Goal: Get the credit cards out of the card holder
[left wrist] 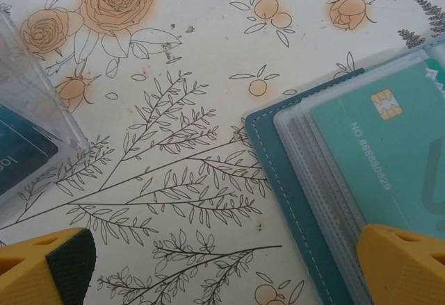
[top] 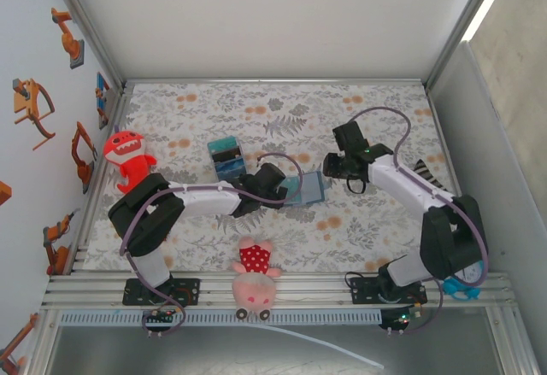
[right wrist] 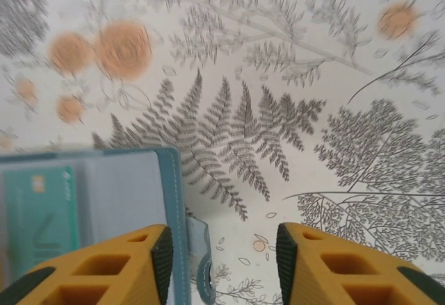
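I see the card holder (top: 308,189) lying open mid-worktop (top: 214,119), with a teal card (left wrist: 375,159) in its sleeve. My left pincer (left wrist: 226,270) is spread wide across its edge, and my right pincer (right wrist: 222,249) is parted, gripping nothing. A clear box (top: 226,157) crowds the left side.

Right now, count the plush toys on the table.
2. Red shark-like plush toy by the left wall; pink plush toy in red spotted dress at the near edge. Half-hidden striped object at far right might be another.
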